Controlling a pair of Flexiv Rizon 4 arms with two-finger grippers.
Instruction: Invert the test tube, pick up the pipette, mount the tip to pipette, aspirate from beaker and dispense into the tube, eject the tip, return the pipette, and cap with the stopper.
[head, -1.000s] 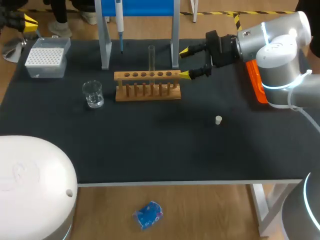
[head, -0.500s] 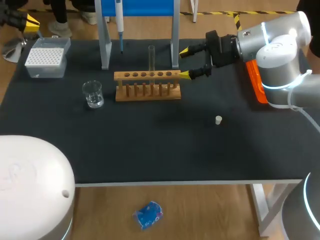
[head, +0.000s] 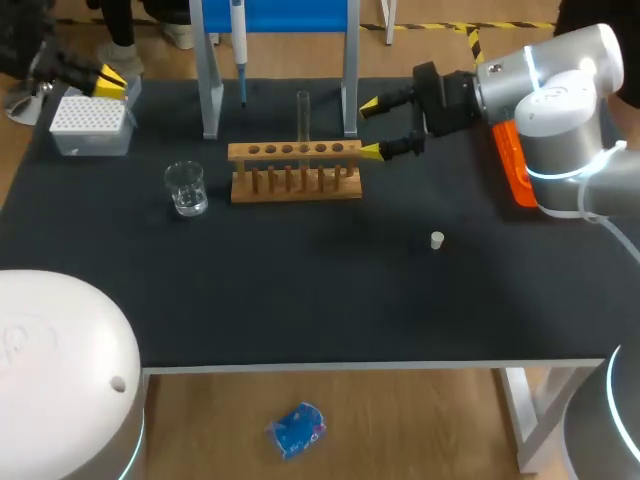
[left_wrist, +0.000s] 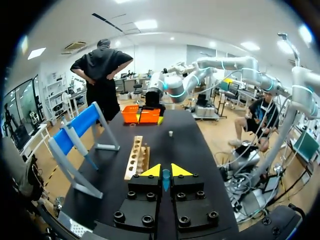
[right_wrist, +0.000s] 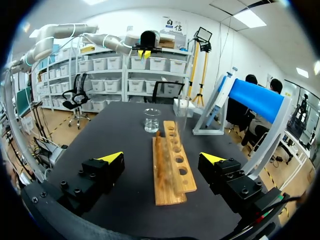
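Left gripper: left gripper at the table's 10 o'clock corner, just beside the white box of pipette tips. Yellow fingertips drawn together, with a thin clear pipette tip held between them.
Beaker: small clear glass beaker, near the rack at its 9 o'clock.
Pipette: slim white pipette hangs on the blue-and-grey stand, 11 o'clock of the rack. Long axis vertical, nose down.
Test tube: clear glass test tube stands in the pale wooden rack. Long axis vertical; mouth end cannot be told.
Right gripper: right gripper at the rack's 2 o'clock end, fingers spread wide, empty, apart from the wood.
Stopper: small white stopper on the black table, 4 o'clock of the rack, well apart.
Progress: inversion looks done, judging by the upright tube. Pipette pickup, tip, transfer, eject, return and capping all remain.
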